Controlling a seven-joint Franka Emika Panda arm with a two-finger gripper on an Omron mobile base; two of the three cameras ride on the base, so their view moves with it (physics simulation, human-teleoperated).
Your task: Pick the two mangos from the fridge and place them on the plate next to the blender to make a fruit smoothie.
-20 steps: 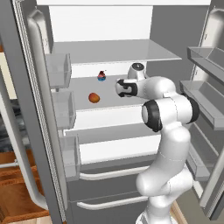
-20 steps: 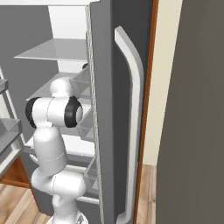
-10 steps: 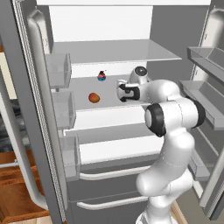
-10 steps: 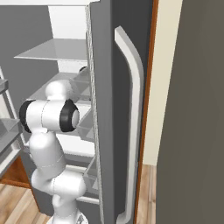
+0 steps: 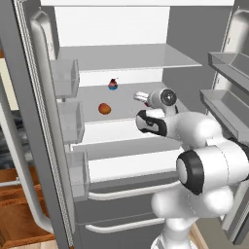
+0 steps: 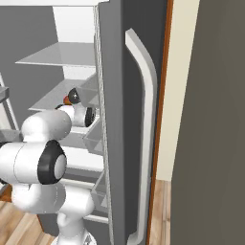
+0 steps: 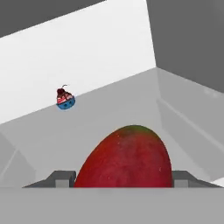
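The fridge point(image 5: 112, 29) stands open. On its middle shelf lies the orange mango point(image 5: 104, 108), left of my gripper point(image 5: 141, 97), which reaches in over the shelf's right part. In the hand view the deep red mango point(image 7: 124, 157) lies just beyond my open fingertips, not held. A sliver of red shows at the hand point(image 5: 146, 103) in the right base view. The mango's underside is hidden, so I cannot tell whether it rests on the shelf. The plate and the blender are out of view.
A small blue-based cupcake point(image 5: 113, 84) with a dark red top sits at the back of the same shelf point(image 7: 65, 99). Clear door bins point(image 5: 65, 78) line the left door. The right door point(image 6: 124, 119) with its long handle point(image 6: 148, 129) stands close beside the arm.
The arm's elbow has swung out toward the camera and to the right. The hand has drawn back toward the front of the shelf and to the right.
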